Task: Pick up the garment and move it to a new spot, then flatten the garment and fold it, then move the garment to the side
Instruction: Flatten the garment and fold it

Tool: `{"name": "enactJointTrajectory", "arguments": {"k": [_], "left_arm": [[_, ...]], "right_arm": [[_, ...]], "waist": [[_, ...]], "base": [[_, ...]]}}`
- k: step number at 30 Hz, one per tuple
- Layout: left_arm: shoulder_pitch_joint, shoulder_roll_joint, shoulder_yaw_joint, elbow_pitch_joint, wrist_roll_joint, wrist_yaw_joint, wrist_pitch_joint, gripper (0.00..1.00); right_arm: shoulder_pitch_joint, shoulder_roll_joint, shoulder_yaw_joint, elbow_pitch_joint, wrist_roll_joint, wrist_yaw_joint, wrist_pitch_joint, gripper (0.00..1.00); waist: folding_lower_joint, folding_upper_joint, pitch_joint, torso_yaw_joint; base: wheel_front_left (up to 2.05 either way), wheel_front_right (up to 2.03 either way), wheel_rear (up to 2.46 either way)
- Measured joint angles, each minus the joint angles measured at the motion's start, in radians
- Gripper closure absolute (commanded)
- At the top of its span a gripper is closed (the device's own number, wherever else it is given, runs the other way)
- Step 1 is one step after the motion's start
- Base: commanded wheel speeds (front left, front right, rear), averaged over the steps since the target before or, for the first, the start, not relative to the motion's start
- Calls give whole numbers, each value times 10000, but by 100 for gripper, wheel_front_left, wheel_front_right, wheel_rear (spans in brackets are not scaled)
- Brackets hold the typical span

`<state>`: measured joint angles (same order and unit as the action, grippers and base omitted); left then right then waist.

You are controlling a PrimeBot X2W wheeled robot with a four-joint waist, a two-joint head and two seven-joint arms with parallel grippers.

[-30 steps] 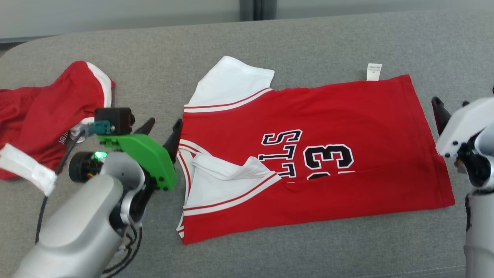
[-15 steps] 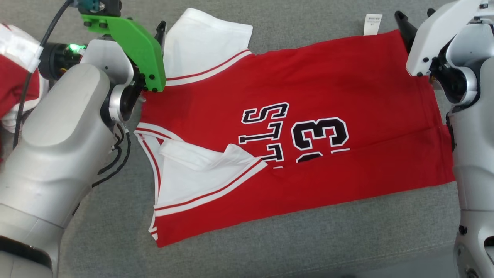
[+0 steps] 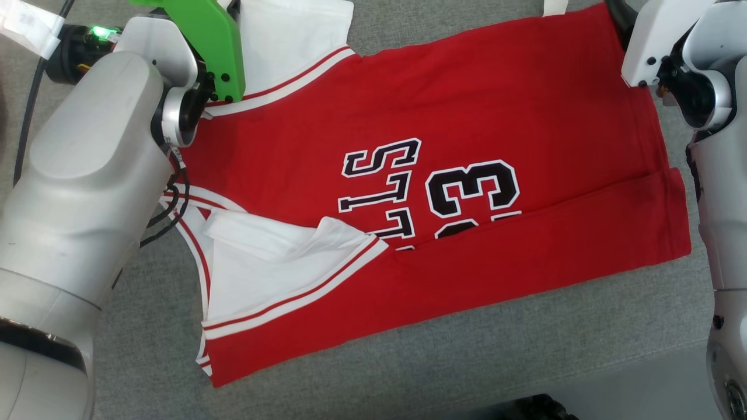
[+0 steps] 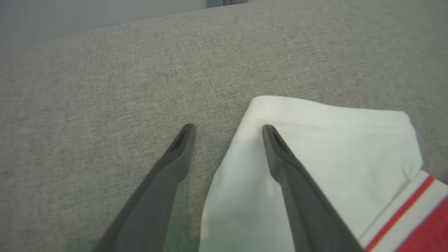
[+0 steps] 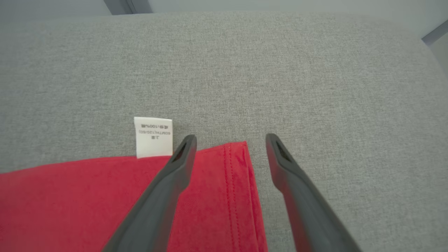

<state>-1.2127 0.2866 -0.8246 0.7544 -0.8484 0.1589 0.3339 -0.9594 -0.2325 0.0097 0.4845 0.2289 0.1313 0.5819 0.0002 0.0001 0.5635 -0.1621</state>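
The garment (image 3: 467, 134) is a red jersey with white sleeves and black lettering, lying flat on the grey cushion (image 3: 525, 350) with its near long edge folded over. My left gripper (image 4: 227, 130) stands open over the far white sleeve (image 4: 332, 154), one finger on the sleeve and one over bare cushion. My right gripper (image 5: 231, 140) is open astride the far hem corner of the garment (image 5: 234, 182), beside the white care tag (image 5: 153, 136). Nothing is pinched in either one. In the head view both forearms reach up past the top edge.
The grey fabric cushion (image 5: 280, 70) stretches beyond the garment on the far side. Its front edge (image 3: 642, 361) runs along the lower right of the head view. A white tag on my left arm's cable shows at the top left.
The head camera has tilted down, so the scene slid up the picture. Both arms have reached forward from the garment's side edges to its far sleeve and far hem corner. Both grippers stayed open.
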Motion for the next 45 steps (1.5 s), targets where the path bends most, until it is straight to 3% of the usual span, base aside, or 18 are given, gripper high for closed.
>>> {"name": "enactJointTrajectory", "arguments": {"k": [6,7,9,16,28,29,30,35,45], "left_arm": [[-241,-173,-192,290,48,-192,301,0],[-287,-188,-251,334,50,-219,414,43],[-353,-230,-376,387,105,-238,456,100],[-514,-840,-828,504,493,-148,428,100],[-696,-1216,-930,686,500,-295,27,100],[-700,-1227,-928,708,499,-303,-17,100],[-699,-1237,-926,734,499,-301,-96,100],[-666,-1287,-895,811,548,-213,-794,100],[-337,-1425,-775,784,825,-217,-3170,100]], "right_arm": [[-125,-148,123,219,174,0,6,0],[-132,-188,134,230,182,0,6,0],[-162,-268,178,238,221,0,33,0],[-141,-932,606,-82,357,0,242,0],[61,-1873,1302,336,1264,0,639,0],[54,-1910,1348,376,1319,0,667,60],[39,-1946,1400,389,1356,0,663,100],[14,-1969,1490,474,1480,15,213,100],[168,-1985,1024,980,1231,8,-1237,100]], "waist": [[-1,0,194,10],[-1,0,227,23],[-1,0,290,46],[-2,0,464,290],[-2,0,651,650],[-2,-1,654,664],[-2,0,657,678],[-2,-1,669,759],[-1,0,402,1065]], "base": [[0,0,0],[0,0,0],[0,0,0],[0,0,0],[0,0,0],[0,0,0],[0,0,0],[0,0,0],[0,0,0]]}}
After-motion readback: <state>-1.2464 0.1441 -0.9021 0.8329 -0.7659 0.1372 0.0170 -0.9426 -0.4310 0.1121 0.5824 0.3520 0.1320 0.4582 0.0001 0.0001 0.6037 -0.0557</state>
